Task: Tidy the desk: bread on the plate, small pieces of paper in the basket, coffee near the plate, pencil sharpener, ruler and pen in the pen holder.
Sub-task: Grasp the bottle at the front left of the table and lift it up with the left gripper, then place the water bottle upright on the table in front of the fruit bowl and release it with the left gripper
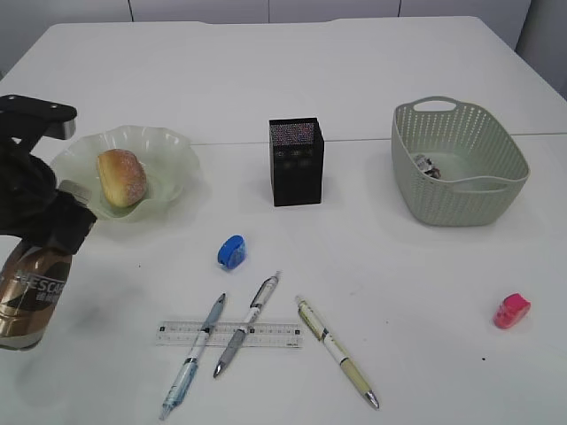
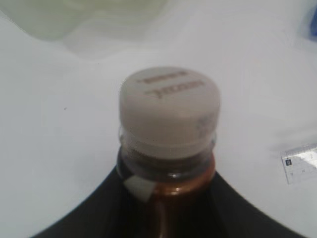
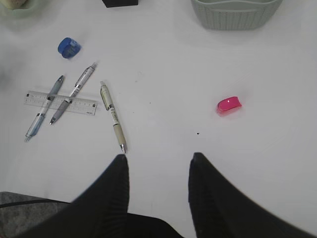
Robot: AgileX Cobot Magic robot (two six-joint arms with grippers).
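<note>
Your left pincer [image 1: 40, 232] grips the brown coffee [image 1: 31, 297], below its white cap; your right pincer [image 3: 157, 166] gapes over bare desk [image 3: 257, 148].

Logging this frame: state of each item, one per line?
bread: on the plate
coffee: capped, tilted, held by left end effector
basket: holds paper scraps
ruler: flat under two pens
right end effector: open, empty

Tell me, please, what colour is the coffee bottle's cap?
White; the cap shows best in the left wrist view.
</note>
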